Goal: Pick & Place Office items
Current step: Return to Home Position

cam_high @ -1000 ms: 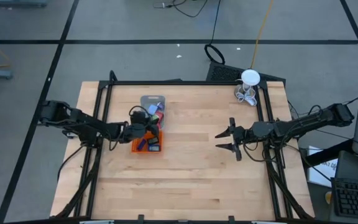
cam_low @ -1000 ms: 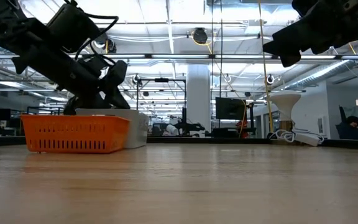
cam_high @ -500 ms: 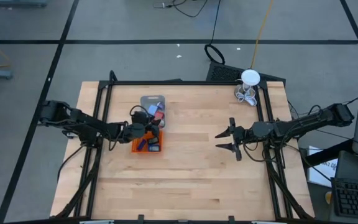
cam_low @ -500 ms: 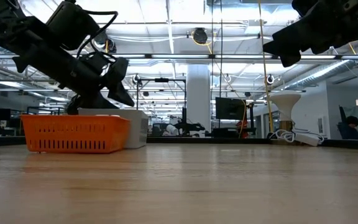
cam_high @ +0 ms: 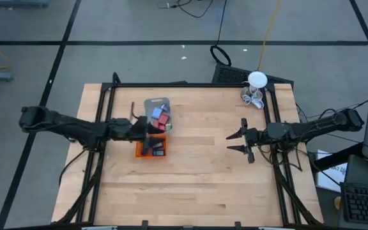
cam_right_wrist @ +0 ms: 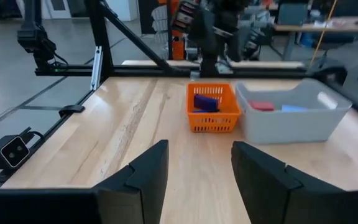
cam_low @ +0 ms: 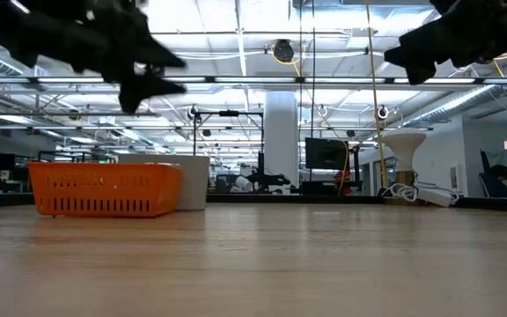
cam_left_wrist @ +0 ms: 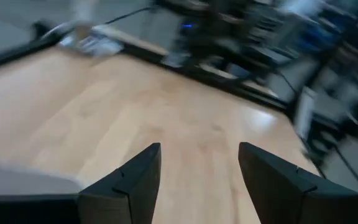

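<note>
Office items (cam_high: 163,119) all look binned. Red and blue pieces lie in the grey tray (cam_high: 151,103), and dark blue and black ones in the orange tray (cam_high: 138,151) touching it on the near side. I see no loose pieces on the table (cam_high: 197,185). The exact count is hard to tell, since the pieces overlap.

My left gripper (cam_high: 147,130) hangs above the two trays, where they meet. The low view shows it raised clear of the rims. Its jaws are about half open with nothing between them, and its wrist view shows bare wood past the fingers (cam_left_wrist: 129,186).

My right gripper (cam_high: 240,142) is over the table's right half, well apart from the trays. Its jaws are also part open and empty.

The job looks done and only parking the arms is left. Risks as I judge them:
- Left arm: if it dips while pulling away, a finger could catch the orange tray's wall and drag it or tip pieces out.
- Right arm: part-open fingers could clip the frame rail beside it on a tight swing back.
</note>
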### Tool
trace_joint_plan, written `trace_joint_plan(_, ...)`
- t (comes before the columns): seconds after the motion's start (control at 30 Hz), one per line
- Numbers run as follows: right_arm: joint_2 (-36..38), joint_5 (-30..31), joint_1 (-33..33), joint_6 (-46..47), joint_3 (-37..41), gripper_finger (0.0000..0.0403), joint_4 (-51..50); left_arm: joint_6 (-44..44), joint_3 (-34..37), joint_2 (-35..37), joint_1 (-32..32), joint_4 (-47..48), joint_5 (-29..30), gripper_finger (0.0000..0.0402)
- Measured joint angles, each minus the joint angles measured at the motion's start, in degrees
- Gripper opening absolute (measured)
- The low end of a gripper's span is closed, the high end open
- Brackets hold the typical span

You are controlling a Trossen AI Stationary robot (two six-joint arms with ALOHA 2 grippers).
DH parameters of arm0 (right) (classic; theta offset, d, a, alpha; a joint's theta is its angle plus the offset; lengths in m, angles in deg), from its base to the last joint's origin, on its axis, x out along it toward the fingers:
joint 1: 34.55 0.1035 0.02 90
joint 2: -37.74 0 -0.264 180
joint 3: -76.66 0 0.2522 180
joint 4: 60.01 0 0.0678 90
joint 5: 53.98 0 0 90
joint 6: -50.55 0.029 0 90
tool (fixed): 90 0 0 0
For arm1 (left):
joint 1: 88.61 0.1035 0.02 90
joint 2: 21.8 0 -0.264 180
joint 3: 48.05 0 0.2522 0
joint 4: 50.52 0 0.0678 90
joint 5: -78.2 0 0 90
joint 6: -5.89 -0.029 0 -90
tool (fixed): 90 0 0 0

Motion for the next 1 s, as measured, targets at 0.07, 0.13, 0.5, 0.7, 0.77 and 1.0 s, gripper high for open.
trace_joint_plan(0.07, 2.55, 1.38, 0.00, -2.66, 0.00, 0.0165, -2.32, -5.65, -0.01, 4.97, -0.02, 5.01, -3.95, 0.0211)
trace_joint_plan(0.13, 5.01, 4.92, 0.00, -4.88, 0.00, 0.0166, -6.35, -7.16, -0.01, 9.21, -0.41, 11.82, -6.40, 0.0207)
trace_joint_plan(0.5, 11.08, 12.95, 0.03, -0.18, 0.07, 0.0166, -24.74, -12.06, 5.16, 19.38, -5.59, 14.07, -0.40, 0.0185)
trace_joint_plan(0.7, 13.29, 7.64, 0.00, -0.13, 1.06, 0.0165, -21.84, -11.67, 17.92, 24.58, -5.73, -3.07, -1.12, 0.0183)
trace_joint_plan(0.77, 14.33, 4.87, 0.00, -0.63, 2.62, 0.0166, -18.53, -11.00, 21.68, 25.81, -5.73, -8.93, -1.32, 0.0186)
trace_joint_plan(1.0, 20.83, 4.23, -0.14, -1.45, 5.01, 0.0165, -16.97, -12.92, 21.39, 28.34, -5.77, -7.45, -5.33, 0.0206)
